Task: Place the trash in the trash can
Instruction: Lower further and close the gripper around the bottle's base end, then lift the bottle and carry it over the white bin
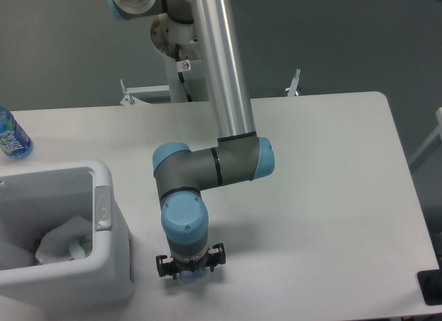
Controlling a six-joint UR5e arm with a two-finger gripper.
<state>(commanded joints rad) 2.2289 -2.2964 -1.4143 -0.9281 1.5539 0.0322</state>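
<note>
The white trash can [110, 266] stands at the front left of the table, with a grey tab [102, 208] on its right rim. A crumpled white tissue [62, 241] lies inside it. My gripper [190, 273] points straight down at the table near the front edge, just right of the can. Its fingers show below the wrist, and they are open. A small pale blue bit [198, 275] shows under the gripper; it may be part of the crushed bottle, which is otherwise hidden.
A fuller bottle with a bright blue label [12, 136] lies at the far left edge of the table, behind the can. The arm's metal link [221, 65] crosses the middle of the view. A dark object [431, 286] sits at the right edge.
</note>
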